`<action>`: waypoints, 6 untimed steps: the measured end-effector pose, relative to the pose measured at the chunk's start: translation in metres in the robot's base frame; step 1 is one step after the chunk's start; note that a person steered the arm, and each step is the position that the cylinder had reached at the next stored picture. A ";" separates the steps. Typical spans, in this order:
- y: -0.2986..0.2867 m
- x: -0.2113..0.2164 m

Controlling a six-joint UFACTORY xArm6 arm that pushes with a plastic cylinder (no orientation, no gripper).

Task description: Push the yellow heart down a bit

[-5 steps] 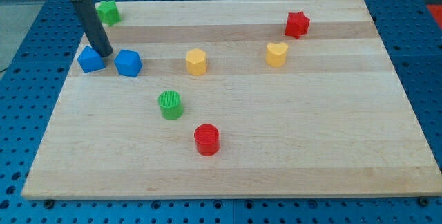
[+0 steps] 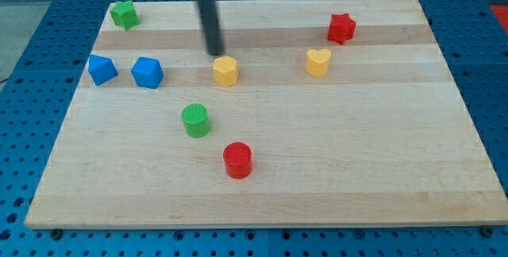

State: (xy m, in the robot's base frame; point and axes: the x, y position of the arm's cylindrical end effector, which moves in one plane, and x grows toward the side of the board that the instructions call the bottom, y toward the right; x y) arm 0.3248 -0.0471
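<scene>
The yellow heart (image 2: 318, 62) lies on the wooden board (image 2: 357, 154) at the upper right, just below and left of the red star (image 2: 341, 28). My tip (image 2: 216, 52) is well to the heart's left, just above and left of the yellow hexagonal block (image 2: 225, 71). The rod is slightly blurred. It touches no block that I can see.
Two blue blocks (image 2: 102, 69) (image 2: 147, 72) sit at the left. A green star (image 2: 123, 13) is at the top left corner. A green cylinder (image 2: 195, 120) and a red cylinder (image 2: 236, 160) stand near the middle, toward the bottom.
My tip has moved right from between the two blue blocks to just above the yellow hexagonal block. No block has moved except the blue triangular one, which has turned slightly.
</scene>
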 end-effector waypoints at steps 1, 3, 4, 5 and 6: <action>0.096 0.000; 0.149 -0.008; 0.162 -0.002; 0.163 0.011; 0.163 0.010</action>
State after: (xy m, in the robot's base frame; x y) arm 0.3349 0.1157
